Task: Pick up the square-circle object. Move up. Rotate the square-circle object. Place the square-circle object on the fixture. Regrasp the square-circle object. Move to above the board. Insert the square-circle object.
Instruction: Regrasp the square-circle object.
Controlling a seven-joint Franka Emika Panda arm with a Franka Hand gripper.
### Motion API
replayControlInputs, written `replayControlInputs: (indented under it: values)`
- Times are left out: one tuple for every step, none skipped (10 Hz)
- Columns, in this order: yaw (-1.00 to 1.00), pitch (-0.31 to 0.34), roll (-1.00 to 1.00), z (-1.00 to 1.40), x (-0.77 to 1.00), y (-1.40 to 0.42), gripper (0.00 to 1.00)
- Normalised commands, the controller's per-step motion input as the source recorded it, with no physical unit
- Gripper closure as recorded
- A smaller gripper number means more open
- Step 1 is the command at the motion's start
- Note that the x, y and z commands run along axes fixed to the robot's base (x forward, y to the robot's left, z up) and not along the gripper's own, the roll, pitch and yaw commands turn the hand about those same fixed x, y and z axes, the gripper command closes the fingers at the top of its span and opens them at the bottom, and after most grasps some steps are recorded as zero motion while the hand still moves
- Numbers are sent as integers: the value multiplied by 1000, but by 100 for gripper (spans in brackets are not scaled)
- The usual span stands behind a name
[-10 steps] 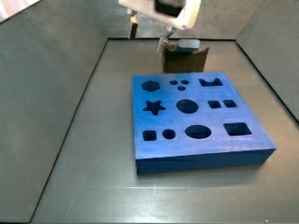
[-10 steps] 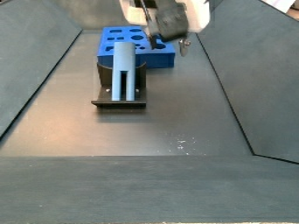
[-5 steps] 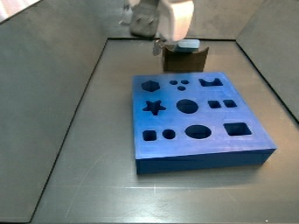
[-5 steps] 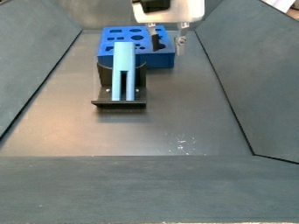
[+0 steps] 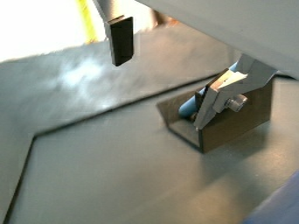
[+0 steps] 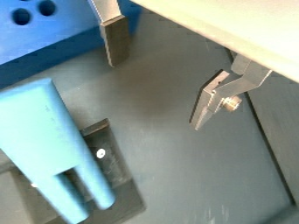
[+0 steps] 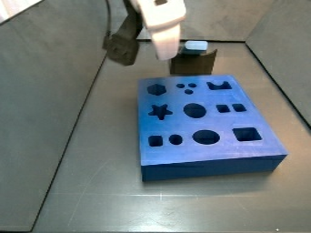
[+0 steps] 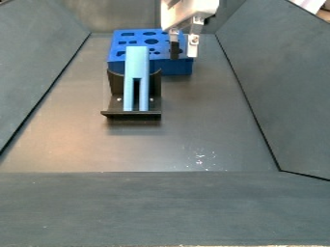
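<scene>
Square-circle object point(image 8: 135, 79) lies slanted on the fixture point(image 8: 131, 108). Gripper point(image 6: 163, 74), jaws wide apart and empty, hangs beside it, apparently toward the board point(image 8: 145, 48); regrasp needs lateral approach.

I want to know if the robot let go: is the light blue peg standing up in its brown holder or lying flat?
Neither. The square-circle object leans at a slant in the fixture; the open, empty gripper hangs apart from it.

Open tool point(image 6: 163, 74) hangs clear above floor beside peg-bearing fixture point(image 8: 130, 108).
</scene>
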Motion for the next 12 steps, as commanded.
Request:
replayControlInputs:
  values:
    - [-1000,140,952,8,-38,-14,0]
    - [-1000,357,955,-12,-24,-8,0]
    - [-774,489,764,-30,-10,-10,0]
    - [-467,647,518,-31,20,-6,0]
    - [-257,697,381,-20,40,-4,0]
    - [-120,690,326,-18,54,-5,0]
    - [181,652,237,-24,63,-32,0]
    - [279,624,206,-18,66,-44,0]
    - [404,511,159,-4,72,-46,0]
    - [465,352,133,-11,65,-42,0]
    - [474,233,118,-10,63,-41,0]
    - [462,161,107,-9,62,-41,0]
